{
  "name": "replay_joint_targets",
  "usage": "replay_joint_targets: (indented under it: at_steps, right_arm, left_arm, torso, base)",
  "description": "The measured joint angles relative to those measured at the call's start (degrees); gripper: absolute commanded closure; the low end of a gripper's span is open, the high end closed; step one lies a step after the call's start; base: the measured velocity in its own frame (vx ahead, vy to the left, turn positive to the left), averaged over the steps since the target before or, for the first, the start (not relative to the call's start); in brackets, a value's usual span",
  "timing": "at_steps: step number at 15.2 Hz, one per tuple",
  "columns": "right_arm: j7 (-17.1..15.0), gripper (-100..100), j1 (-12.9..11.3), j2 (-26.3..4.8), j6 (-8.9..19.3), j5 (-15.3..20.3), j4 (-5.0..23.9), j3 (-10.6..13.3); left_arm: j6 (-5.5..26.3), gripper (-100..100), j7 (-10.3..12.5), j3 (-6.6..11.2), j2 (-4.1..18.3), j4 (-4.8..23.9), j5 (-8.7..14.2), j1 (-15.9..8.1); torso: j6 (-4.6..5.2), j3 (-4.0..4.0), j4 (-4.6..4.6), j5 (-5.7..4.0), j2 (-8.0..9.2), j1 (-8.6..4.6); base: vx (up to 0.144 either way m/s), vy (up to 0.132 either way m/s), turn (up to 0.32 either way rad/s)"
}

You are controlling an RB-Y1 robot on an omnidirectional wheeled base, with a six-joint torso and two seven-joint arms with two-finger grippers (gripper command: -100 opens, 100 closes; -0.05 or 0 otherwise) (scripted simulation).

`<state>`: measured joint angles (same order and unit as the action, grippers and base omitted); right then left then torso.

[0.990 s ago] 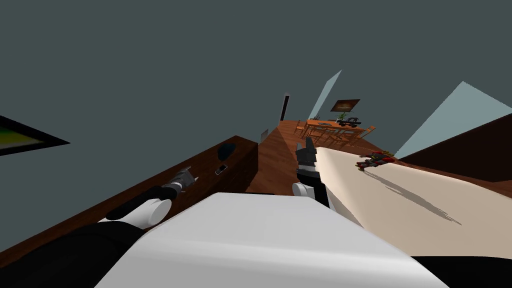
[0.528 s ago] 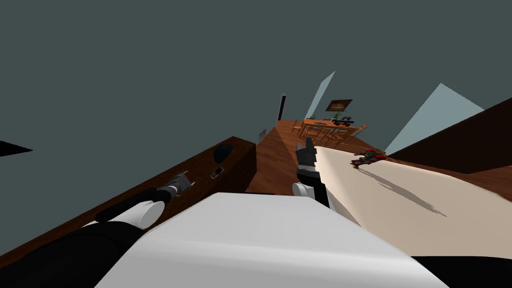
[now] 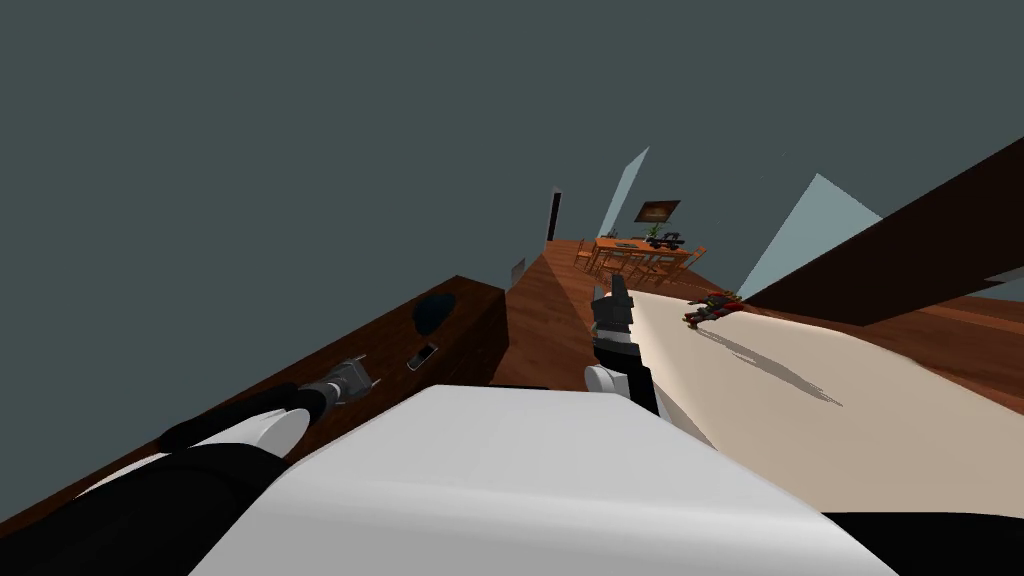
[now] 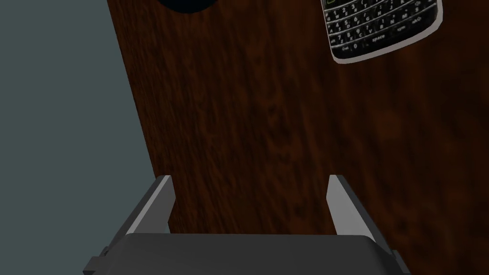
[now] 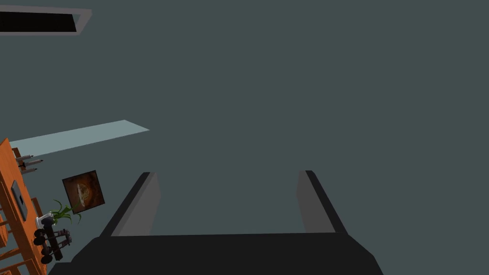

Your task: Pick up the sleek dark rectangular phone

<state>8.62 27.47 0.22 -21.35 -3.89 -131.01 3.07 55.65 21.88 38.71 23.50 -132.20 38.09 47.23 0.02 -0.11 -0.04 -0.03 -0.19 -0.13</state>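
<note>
A small dark phone [image 3: 421, 355] with a light rim lies flat on the dark wooden cabinet top [image 3: 380, 340] along the wall at my left. In the left wrist view the phone [image 4: 382, 28] shows its keypad, ahead of the fingers and off to one side. My left gripper [image 3: 366, 378] hovers over the cabinet top just short of the phone; its fingers stand open with bare wood between them [image 4: 250, 210]. My right gripper [image 3: 617, 292] is raised in front of my chest, open and holding nothing [image 5: 224, 200].
A dark round object [image 3: 434, 312] sits on the cabinet beyond the phone. A wide beige surface [image 3: 800, 400] stretches to my right, with a red and dark clutter [image 3: 710, 308] on its far end. Wooden floor [image 3: 540, 320] runs between them toward a distant table with chairs [image 3: 640, 255].
My head view has swung, so the room has slid left. My left arm has stayed over the cabinet, and the gap to the phone is about the same. Right arm unchanged.
</note>
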Motion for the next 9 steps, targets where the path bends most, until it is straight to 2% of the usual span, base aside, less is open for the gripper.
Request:
replay_joint_targets:
  at_steps: [9]
  right_arm:
    - [0.0, 0, 0.0, 0.0, 0.0, 0.0, 0.0, 0.0]
  left_arm:
    - [9.16, -100, 1.12, 3.74, -0.45, -0.28, 4.06, 2.28]
  torso:
    - [-0.02, 0.03, 0.01, 0.0, 0.05, 0.02]
  base:
    - [0.042, -0.009, -0.097]
